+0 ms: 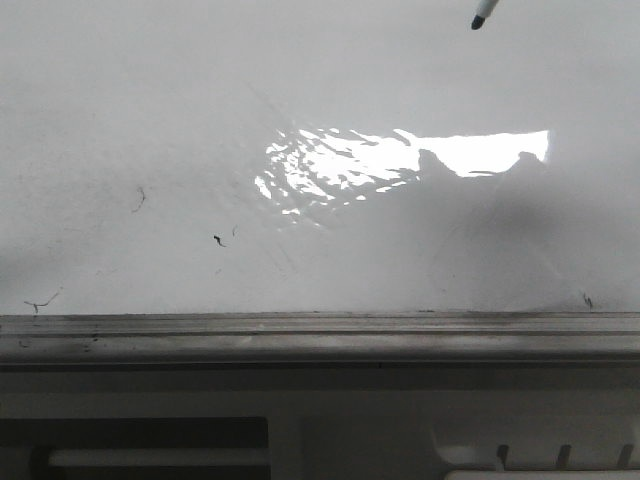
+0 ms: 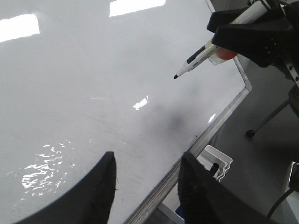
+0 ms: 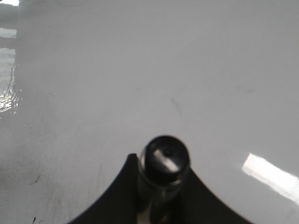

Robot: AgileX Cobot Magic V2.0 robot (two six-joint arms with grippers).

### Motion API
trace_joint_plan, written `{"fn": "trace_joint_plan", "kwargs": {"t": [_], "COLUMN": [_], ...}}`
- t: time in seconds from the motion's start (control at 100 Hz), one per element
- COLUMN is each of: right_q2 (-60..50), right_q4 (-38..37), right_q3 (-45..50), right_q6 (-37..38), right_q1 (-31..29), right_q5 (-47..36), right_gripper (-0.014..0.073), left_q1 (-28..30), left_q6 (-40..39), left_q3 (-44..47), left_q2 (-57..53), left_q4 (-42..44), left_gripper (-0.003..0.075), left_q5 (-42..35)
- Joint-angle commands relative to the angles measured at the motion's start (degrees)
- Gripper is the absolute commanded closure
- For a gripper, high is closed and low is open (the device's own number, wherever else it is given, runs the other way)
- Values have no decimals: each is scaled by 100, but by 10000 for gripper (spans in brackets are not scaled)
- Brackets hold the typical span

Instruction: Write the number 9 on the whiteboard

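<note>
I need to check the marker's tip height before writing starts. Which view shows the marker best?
The left wrist view: the marker shows side-on, tip above the whiteboard. Front view catches only its tip; right wrist view sees it end-on.

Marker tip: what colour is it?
Black, on the marker; clearest in the left wrist view.

whiteboards: one (image 1: 150, 100) | markers: one (image 2: 205, 55), tip uncapped | grippers: two, right (image 2: 261, 35) around the marker, left (image 2: 147, 186) holding nothing | small black stray marks on the board: about four in front view | written digits: none visible | white racks beside board edge: one (image 2: 216, 163)
</note>
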Motion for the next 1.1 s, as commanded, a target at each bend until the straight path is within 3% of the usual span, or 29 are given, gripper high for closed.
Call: {"fn": "trace_joint_plan", "kwargs": {"t": [0.0,0.23,0.41,0.69,0.94,1.09], "right_q2": [-5,354,851,1571,2020,1969], "right_q4": [-29,-29,-29,466,476,476], "right_q3": [-156,-156,-156,-156,-156,-156], "right_q6": [6,6,6,6,474,530], "right_q1": [-5,-5,-5,-5,7,63], "right_q5": [-494,-630,-1522,-1975,-1925,-1296], "right_gripper": [632,632,632,636,667,667], "left_q1": [5,5,5,5,5,5], "left_q6": [-42,-42,-42,-42,-42,-42], "left_q3": [-174,-174,-174,-174,-174,-174], "left_q2": [3,3,3,3,3,3], "left_q4": [-337,-337,-337,-337,-337,-337], "left_gripper": [445,445,445,445,445,445], "left_q5": [-141,-119,-111,-111,-111,-105]}}
